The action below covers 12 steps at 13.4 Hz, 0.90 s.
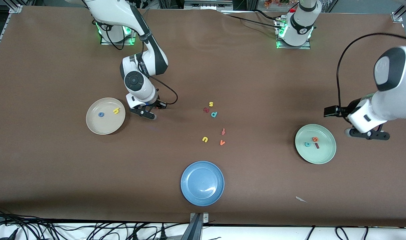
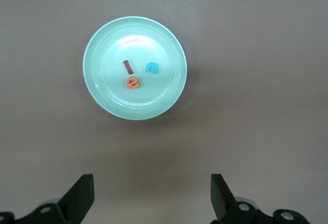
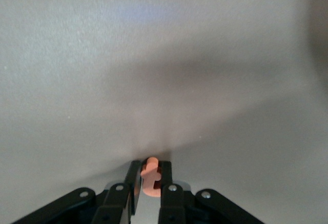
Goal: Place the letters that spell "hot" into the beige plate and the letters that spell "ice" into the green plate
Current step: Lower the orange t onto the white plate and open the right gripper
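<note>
Currently: right gripper (image 3: 150, 183) clamped on orange t (image 3: 150, 175), beside beige plate (image 1: 93, 125).
Yellow h (image 1: 116, 111) and blue o (image 1: 101, 114) in beige plate; i (image 2: 128, 67), c (image 2: 151, 68), e (image 2: 133, 83) in green plate (image 2: 102, 101). Left gripper (image 2: 152, 201) moves high up near it, fingers apart.

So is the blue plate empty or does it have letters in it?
Empty: the blue plate shows only bare blue surface, no letters.

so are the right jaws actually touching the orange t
Touching. The right wrist view shows the right gripper shut on the orange t, a jaw pressed against each side of it.
</note>
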Each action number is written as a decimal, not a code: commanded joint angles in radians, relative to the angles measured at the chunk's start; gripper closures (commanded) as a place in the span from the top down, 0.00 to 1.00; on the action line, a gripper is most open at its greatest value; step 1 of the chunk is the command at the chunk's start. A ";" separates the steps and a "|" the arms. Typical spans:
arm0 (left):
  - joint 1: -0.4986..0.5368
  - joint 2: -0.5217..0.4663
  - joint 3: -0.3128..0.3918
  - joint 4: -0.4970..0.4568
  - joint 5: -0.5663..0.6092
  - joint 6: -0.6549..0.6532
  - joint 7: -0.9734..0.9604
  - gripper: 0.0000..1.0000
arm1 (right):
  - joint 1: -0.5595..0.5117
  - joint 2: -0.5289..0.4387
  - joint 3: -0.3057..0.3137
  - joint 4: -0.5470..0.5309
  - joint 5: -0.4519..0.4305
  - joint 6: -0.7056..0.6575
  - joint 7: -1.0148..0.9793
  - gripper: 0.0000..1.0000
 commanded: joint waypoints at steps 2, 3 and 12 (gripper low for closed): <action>-0.028 -0.177 0.042 -0.089 -0.027 -0.040 -0.007 1.00 | 0.003 -0.063 -0.065 0.021 0.001 -0.123 -0.024 0.20; -0.029 -0.200 0.042 -0.084 -0.027 -0.054 -0.007 1.00 | 0.003 -0.074 -0.091 0.035 0.001 -0.170 -0.056 0.20; -0.026 -0.243 0.042 0.022 -0.026 -0.207 -0.011 1.00 | -0.012 -0.085 -0.375 0.054 0.001 -0.364 -0.470 0.21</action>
